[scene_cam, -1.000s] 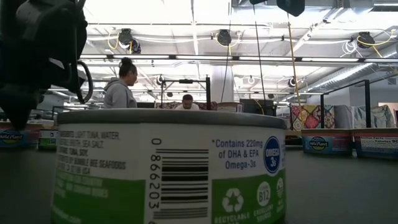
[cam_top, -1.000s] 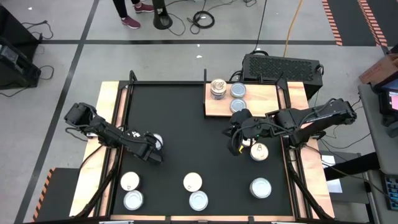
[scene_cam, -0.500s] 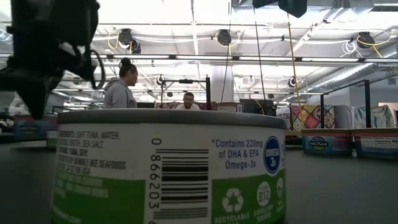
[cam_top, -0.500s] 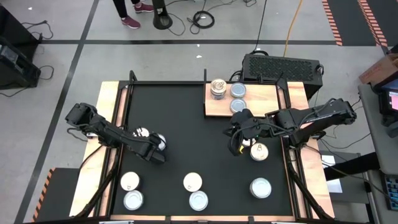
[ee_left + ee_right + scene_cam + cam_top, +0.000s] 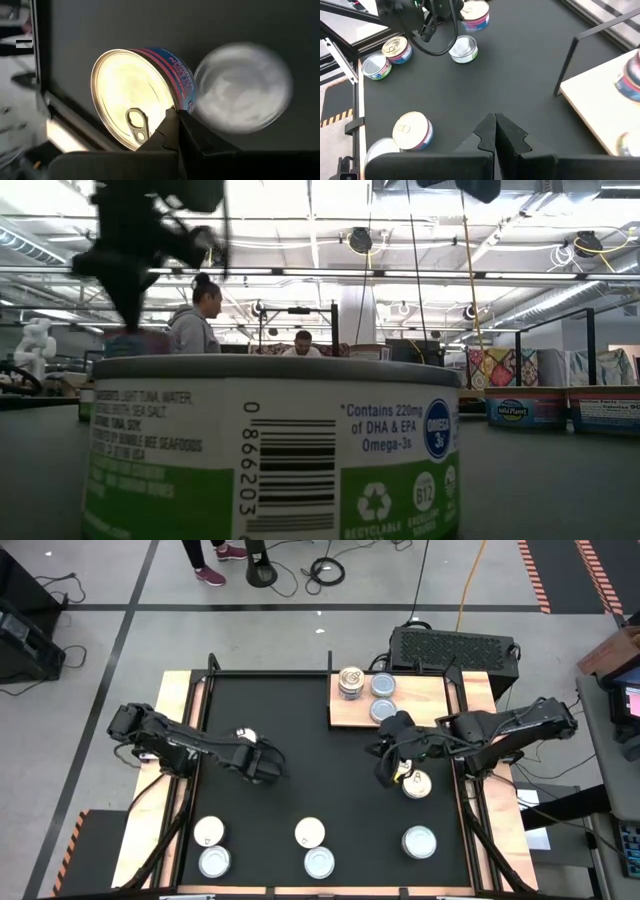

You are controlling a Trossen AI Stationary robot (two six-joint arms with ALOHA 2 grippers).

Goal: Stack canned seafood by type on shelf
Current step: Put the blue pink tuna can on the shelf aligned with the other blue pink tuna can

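Above mid-bench, a gold-topped can (image 5: 132, 97) rides clamped in the left gripper (image 5: 262, 762), which has lifted it off the bench and swung it toward the shelf (image 5: 420, 700). Setting it down on the bench comes next. Beside the shelf, the right gripper (image 5: 388, 772) waits, fingers together, empty.

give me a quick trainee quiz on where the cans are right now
1. True or false: the shelf holds no cans.
2. How many cans stand near the front edge of the table? A three, B five, C eight.
3. Fill in: the gold-topped can just off the shelf lies next to the ____ claw.
Key: 1 false, four tins show on it. 2 B. 3 right claw.
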